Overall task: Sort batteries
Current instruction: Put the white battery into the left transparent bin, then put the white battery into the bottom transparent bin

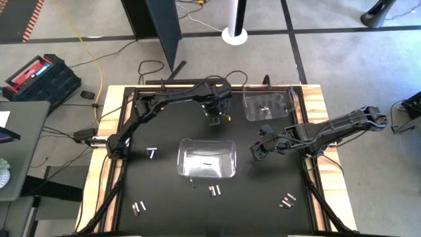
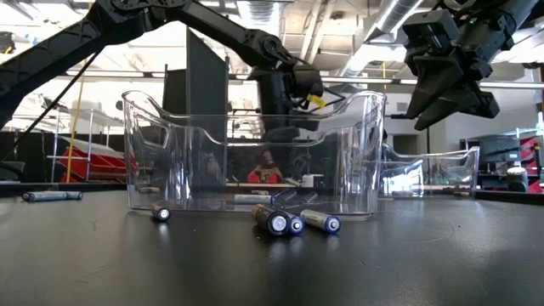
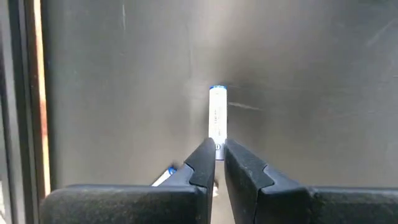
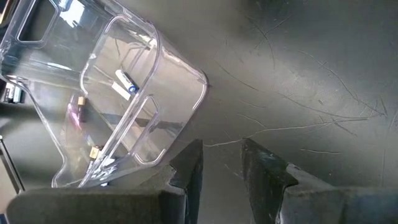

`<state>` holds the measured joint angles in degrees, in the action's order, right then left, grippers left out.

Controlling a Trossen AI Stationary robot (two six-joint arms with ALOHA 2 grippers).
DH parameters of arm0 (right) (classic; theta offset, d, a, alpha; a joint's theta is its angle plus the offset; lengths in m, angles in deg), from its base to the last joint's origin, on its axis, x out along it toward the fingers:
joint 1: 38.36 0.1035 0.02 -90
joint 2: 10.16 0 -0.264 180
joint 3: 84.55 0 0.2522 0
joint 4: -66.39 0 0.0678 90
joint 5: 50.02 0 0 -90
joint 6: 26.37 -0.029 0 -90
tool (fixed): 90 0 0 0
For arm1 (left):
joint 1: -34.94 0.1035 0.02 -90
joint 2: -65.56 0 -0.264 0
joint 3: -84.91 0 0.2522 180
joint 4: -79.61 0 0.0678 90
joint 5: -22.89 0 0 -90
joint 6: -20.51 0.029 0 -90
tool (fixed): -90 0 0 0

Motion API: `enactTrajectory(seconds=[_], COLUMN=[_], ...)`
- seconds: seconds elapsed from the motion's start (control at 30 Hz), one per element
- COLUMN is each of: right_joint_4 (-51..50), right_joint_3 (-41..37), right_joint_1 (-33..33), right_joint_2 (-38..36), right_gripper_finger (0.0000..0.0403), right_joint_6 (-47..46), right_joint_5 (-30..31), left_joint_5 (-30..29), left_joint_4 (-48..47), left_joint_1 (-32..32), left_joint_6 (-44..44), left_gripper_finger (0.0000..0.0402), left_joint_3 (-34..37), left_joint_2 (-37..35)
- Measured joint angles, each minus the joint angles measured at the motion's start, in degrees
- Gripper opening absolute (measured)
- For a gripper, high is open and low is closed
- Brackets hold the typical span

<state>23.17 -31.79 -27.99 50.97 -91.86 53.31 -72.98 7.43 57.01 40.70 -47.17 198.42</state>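
My left gripper hangs over the far middle of the black table and is empty, above a silvery-white battery with a blue tip. A second light battery lies on the mat below it, half hidden by a finger. My right gripper waits open above the mat right of the centre clear bin, with nothing between its fingers. A white battery lies in that bin. Loose batteries lie near the front and at the left. My left gripper holds nothing between its two fingertips. The fingers come steeply from above. The battery lies flat on the mat beneath the tips.
A second clear bin stands at the far right with a few small cells inside. In the low view several batteries lie before the centre bin's wall. Wooden table rims run along both sides.
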Motion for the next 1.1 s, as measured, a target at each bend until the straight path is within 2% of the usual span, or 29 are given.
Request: enactTrajectory(seconds=[0.23,0.9,1.1], right_joint_4=[-0.02,-0.02,-0.02], right_joint_3=[0.00,0.00,0.00], right_joint_1=[0.01,0.02,0.02], right_joint_2=[0.00,0.00,0.00], right_gripper_finger=[0.0127,0.0127,0.0127], right_joint_6=[0.78,1.49,1.49], right_joint_5=[0.01,0.01,0.01], left_joint_5=[2.65,4.16,4.12], left_joint_4=[-3.30,-5.49,-5.07], left_joint_1=[-1.80,-3.15,-3.13], left_joint_6=[-0.37,-3.99,-2.67], left_gripper_finger=[0.0026,0.0027,0.0027], left_joint_3=[-0.44,-0.46,-0.46], left_joint_2=[0.00,-0.15,-0.17])
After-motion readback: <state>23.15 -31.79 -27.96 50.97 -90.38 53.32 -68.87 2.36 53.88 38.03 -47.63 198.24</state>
